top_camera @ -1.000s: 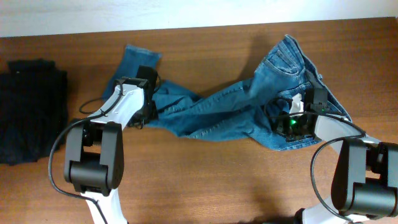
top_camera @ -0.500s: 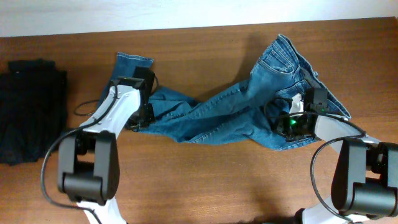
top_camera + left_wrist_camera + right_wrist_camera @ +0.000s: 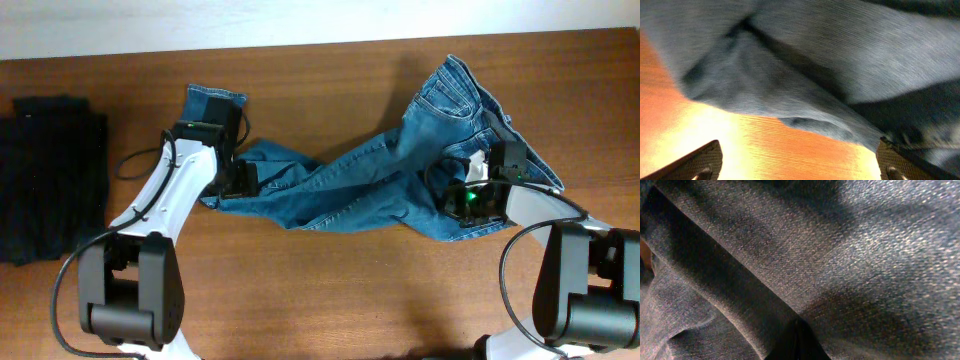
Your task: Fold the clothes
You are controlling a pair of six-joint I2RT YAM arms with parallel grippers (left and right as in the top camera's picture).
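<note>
Sprawling jeans (image 3: 350,185) span the table (image 3: 300,300); black folded pile (image 3: 50,180) lies well apart.

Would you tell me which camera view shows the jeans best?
The overhead view: it shows the jeans nearly whole, legs stretching left, waistband upper right. The left wrist view shows only a denim fold over the table; the right wrist view shows only close-up fabric.

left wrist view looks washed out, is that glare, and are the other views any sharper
Left wrist: yes, glare bleaches the table to yellow-white, and the jeans are blurred. Right wrist: dim and grainy, jeans fill the frame with dark folds. Overhead: evenly lit, sharpest of the three.
</note>
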